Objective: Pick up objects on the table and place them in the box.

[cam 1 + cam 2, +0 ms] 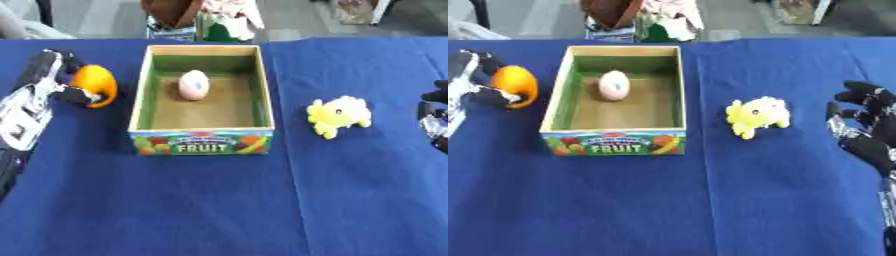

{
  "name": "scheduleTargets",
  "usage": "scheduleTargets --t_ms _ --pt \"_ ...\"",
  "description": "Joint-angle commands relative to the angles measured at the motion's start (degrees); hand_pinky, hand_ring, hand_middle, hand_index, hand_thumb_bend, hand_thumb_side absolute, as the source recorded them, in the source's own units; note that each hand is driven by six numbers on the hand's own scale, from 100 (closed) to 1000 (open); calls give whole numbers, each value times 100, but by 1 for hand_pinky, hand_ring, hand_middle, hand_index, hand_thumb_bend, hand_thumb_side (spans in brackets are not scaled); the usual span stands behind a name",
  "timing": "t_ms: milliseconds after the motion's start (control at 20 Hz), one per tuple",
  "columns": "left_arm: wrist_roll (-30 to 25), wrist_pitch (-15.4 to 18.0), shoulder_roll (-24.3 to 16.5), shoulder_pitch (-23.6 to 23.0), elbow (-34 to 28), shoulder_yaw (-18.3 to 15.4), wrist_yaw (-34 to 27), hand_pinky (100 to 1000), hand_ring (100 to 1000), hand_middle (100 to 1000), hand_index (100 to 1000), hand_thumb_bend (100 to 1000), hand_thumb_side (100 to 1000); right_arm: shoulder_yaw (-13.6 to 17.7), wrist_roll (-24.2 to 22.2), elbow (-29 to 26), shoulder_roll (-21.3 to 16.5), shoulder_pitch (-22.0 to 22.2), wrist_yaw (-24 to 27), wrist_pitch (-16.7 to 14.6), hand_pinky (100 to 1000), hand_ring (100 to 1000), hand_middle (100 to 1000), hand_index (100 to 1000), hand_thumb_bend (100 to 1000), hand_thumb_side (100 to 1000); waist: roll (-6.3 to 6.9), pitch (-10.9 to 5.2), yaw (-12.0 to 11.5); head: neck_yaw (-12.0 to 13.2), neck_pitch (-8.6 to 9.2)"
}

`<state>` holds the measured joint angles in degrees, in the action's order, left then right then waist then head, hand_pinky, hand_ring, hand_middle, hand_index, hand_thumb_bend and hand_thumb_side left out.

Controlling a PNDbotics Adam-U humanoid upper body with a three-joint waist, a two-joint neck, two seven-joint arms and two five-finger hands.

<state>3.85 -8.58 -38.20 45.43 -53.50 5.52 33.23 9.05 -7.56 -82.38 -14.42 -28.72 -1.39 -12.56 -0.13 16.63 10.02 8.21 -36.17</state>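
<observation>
Left hand (52, 82) is curling round the orange object (94, 85) at the box's (140, 100) nine o'clock; it probably needs lifting clear over the wall, while the right hand (868, 125) is idling with relaxed fingers at three o'clock

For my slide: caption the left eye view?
Left hand grips an orange beside the box holding a round pink object.

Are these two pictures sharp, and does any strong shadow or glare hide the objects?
Left eye view: softly blurred overall, yet the "FRUIT" lettering on the cardboard box stays readable; lighting even, no glare. Right eye view: equally soft; the fluffy yellow plush toy casts only a faint shadow, and the black right hand has smeared edges.
</observation>
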Motion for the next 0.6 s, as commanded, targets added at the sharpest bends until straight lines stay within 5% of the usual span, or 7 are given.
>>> scheduleTargets --t_ms 50,250,600 --pt "48 -20 -81 40 20 21 71 521 607 453 612 828 166 16 -1 -72 -133 -52 8 4 618 768 606 777 198 100 3 -87 9 -3 59" --pt "162 -101 -95 -6 -52 -8 27 459 490 288 460 576 145 24 4 -76 -130 -50 10 6 618 768 606 777 198 100 4 -85 8 -11 61" --pt "511 -290 -216 -181 -729 -67 -251 405 414 126 310 497 152 37 13 -81 -130 -45 12 13 618 768 606 777 197 100 9 -84 -16 -33 61"
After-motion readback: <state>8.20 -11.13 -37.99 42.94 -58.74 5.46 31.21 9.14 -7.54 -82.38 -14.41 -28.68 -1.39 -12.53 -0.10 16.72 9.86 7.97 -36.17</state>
